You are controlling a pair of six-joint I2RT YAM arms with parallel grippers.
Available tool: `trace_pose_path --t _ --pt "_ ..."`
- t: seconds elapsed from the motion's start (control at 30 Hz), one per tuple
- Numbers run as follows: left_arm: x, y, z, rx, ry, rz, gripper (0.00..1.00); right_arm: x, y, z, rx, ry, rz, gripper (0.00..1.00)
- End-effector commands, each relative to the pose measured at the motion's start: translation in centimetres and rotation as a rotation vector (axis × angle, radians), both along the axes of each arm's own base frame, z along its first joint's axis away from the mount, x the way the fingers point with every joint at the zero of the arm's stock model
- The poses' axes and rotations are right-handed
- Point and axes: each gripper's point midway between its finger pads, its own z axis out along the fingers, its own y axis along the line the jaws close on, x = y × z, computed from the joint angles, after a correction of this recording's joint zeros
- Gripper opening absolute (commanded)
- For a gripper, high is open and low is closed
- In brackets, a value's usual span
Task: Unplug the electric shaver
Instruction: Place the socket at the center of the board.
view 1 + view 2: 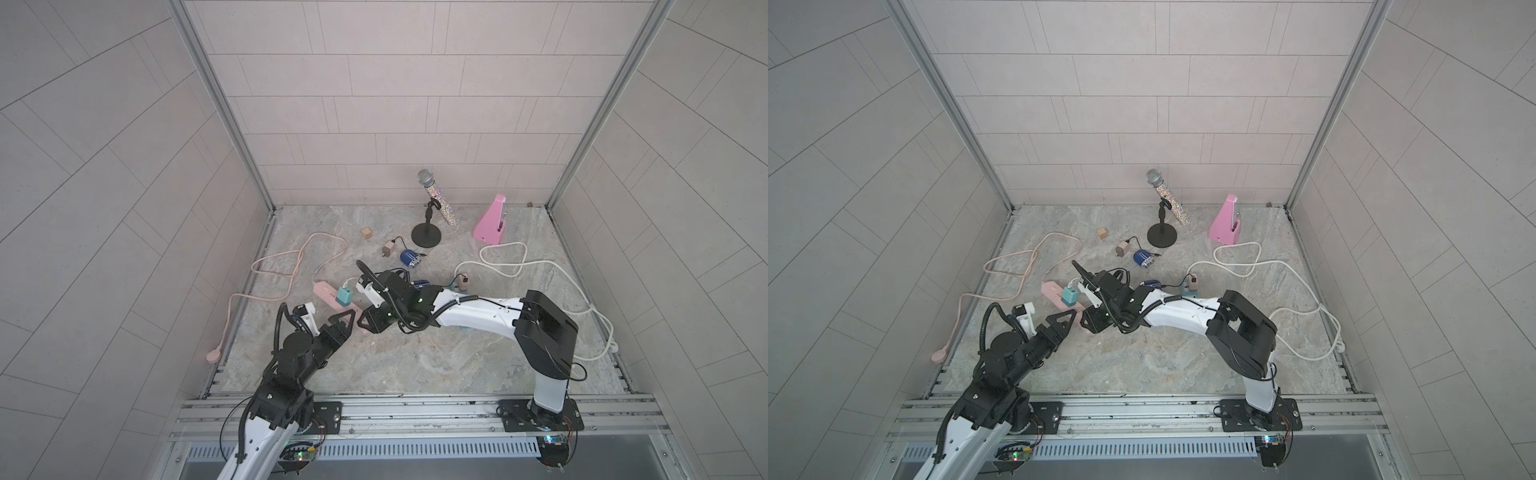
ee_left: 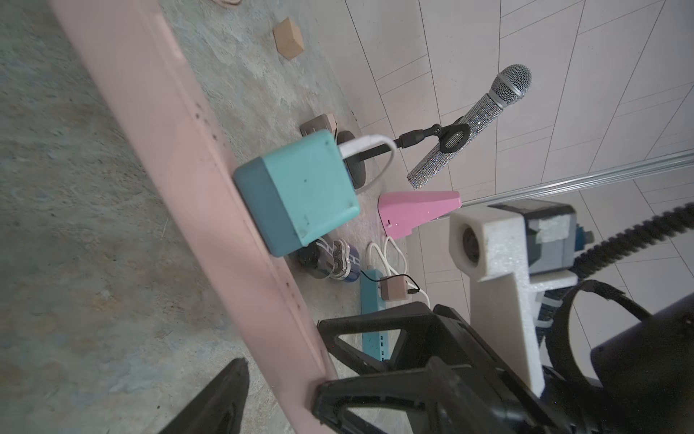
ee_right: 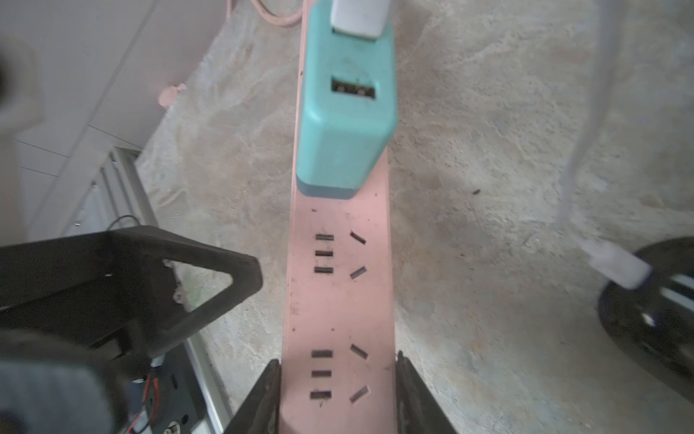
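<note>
A pink power strip (image 1: 328, 295) (image 3: 338, 300) lies on the marble floor. A teal adapter (image 1: 344, 296) (image 3: 345, 112) (image 2: 300, 195) is plugged into it. From the adapter a white cable (image 3: 586, 131) runs to a dark blue electric shaver (image 3: 649, 319), its white plug seated in the shaver. My right gripper (image 3: 338, 360) is shut on the strip's near end, one finger on each long side. My left gripper (image 1: 351, 318) (image 2: 279, 379) stands open close beside that same end, holding nothing.
A second blue shaver (image 1: 411, 257) and a loose beige adapter (image 1: 388, 250) lie farther back. Behind them are a microphone on a stand (image 1: 432, 208), a pink metronome (image 1: 492, 220) and a wooden block (image 1: 366, 232). A teal strip (image 2: 371, 319) and white cord (image 1: 540, 266) lie right.
</note>
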Motion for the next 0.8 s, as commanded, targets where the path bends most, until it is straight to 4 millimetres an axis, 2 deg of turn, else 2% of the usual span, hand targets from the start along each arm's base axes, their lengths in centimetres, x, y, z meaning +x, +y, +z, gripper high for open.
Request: trace_pose_path --t 0.0,0.3,0.4,0.47,0.5,0.57,0.63,0.77 --pt "-0.3 0.3 -0.3 0.030 0.018 0.002 0.77 1.3 -1.5 -2.3 -0.158 -0.063 -0.049 0.08" --pt "-0.3 0.4 -0.2 0.032 0.011 0.006 0.78 0.3 0.8 -4.1 -0.164 -0.040 -0.026 0.09" --pt "-0.3 0.5 -0.4 0.037 0.014 0.007 0.78 -0.6 1.8 -4.5 -0.165 -0.032 0.002 0.15" --pt "-0.3 0.5 -0.5 0.038 0.017 0.006 0.78 -1.5 2.5 -4.8 -0.167 -0.028 0.028 0.22" --pt "-0.3 0.5 -0.5 0.038 0.017 0.007 0.78 -1.8 2.7 -4.9 -0.167 -0.028 0.039 0.29" --pt "-0.4 0.5 -0.5 0.041 0.019 0.008 0.78 -2.3 3.0 -4.9 -0.167 -0.024 0.052 0.48" --pt "-0.4 0.5 -0.5 0.043 0.018 0.009 0.78 -2.4 3.0 -4.8 -0.166 -0.026 0.051 0.60" --pt "-0.4 0.5 -0.6 0.045 0.018 0.003 0.80 -2.5 3.1 -3.5 -0.121 -0.044 0.057 0.67"
